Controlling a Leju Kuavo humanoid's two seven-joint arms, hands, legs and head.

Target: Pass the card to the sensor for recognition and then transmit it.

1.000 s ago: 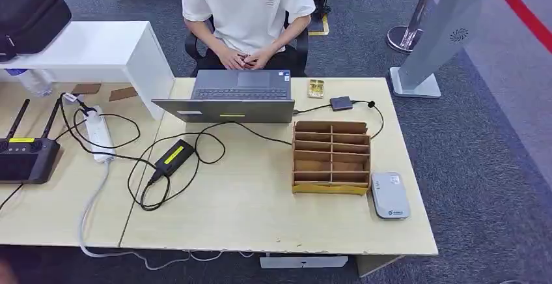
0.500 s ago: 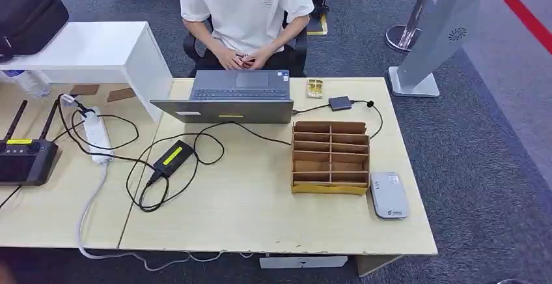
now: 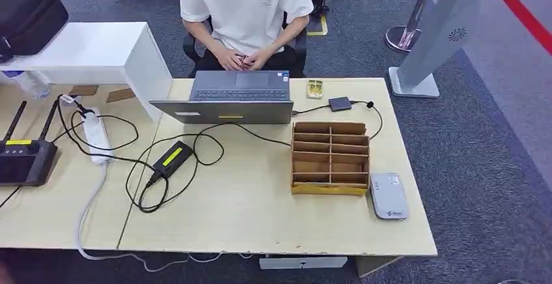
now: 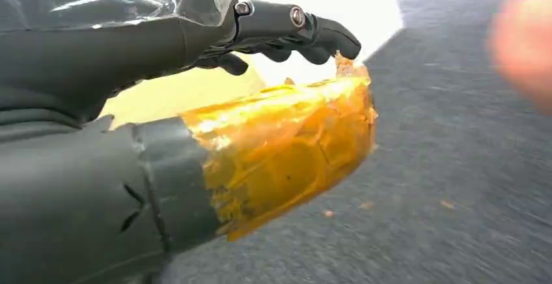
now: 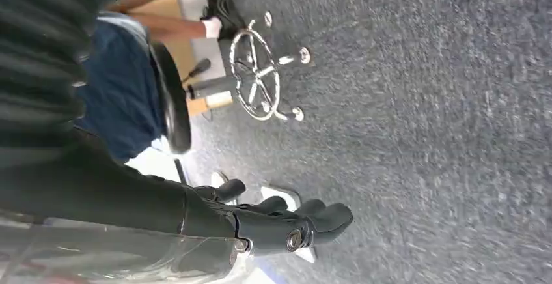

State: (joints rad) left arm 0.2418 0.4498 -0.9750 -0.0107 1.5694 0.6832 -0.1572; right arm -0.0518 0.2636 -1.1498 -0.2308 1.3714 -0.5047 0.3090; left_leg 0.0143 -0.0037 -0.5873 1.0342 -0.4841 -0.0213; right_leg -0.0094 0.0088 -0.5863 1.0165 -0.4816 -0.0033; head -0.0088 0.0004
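2 hands hang off the table, nothing in either
Left hand (image 4: 215,121) fingers (image 4: 296,33) extended, tape-wrapped thumb apart; right hand (image 5: 260,222) fingers loosely spread; card indistinct, sensor (image 3: 389,196) beside the organiser (image 3: 330,158)

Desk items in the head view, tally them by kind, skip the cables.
Laptop: 1
Power strip: 1
Power brick: 1
Cardboard organizer: 1
Grey card reader: 1
Antenna controller: 1
Small dark adapter: 1
Small yellow packet: 1
Total: 8
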